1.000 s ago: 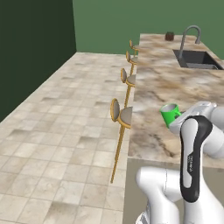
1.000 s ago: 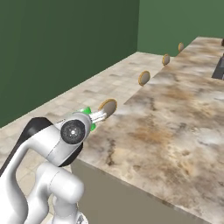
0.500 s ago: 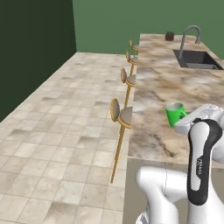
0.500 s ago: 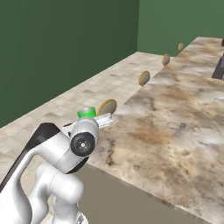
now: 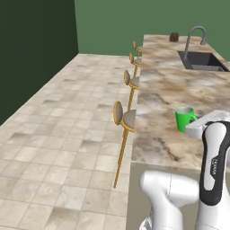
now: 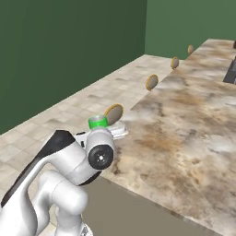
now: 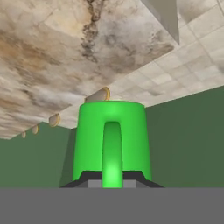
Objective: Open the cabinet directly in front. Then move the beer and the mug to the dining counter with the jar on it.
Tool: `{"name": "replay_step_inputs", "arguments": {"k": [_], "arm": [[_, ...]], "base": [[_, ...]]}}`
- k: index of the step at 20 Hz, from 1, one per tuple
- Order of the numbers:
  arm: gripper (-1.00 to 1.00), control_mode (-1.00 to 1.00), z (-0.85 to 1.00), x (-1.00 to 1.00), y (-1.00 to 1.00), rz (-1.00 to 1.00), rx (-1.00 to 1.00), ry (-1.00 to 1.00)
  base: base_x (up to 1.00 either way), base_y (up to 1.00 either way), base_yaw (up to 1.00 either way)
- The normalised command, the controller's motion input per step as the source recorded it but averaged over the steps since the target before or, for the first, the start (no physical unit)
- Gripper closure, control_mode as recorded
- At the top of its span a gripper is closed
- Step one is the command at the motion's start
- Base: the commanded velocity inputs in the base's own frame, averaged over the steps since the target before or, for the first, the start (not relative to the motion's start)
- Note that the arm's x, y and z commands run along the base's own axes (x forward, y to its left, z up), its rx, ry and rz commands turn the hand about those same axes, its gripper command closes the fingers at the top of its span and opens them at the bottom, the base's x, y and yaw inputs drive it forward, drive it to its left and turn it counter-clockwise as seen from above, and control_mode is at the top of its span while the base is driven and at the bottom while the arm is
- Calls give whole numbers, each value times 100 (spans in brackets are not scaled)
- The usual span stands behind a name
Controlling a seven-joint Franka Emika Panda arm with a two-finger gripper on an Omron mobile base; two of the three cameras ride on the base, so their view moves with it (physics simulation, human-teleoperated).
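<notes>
Marble is running long and far ahead of us: the dining counter [image 5: 179,85], with its dark sink [image 5: 202,60] and steel faucet [image 5: 196,36] at the far right and the small dark jar [image 5: 174,37] sitting at the far end, well apart from where we are working. Gold-framed stools [image 5: 123,117] are lining the counter's left side over the tiled floor [image 5: 63,117].

Nearer, we are carrying the mug [image 5: 183,118] at the near part of the counter, close to its left edge; whether its base is touching the marble or hanging just above, we cannot tell. The gripper [image 7: 112,180] is clamping it, fingers drawn in tight on the handle side, with the loop handle running straight away from the fingertips in the hand view. In the right base view the mug [image 6: 97,122] is peeking over the wrist, just beside the near stool seat.

So the mug is lying directly ahead of the fingers, upright over marble. We are judging that setting down and releasing is the next step, with the beer yet to be dealt with.
</notes>
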Motion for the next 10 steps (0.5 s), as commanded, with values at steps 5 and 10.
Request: {"name": "replay_step_inputs", "arguments": {"k": [5, 10], "arm": [[100, -100, -6, -2, -24, -12, 1, 2], [100, -100, -24, 0, -59, -22, 10, -3]], "base": [[0, 0, 0], [0, 0, 0]]}}
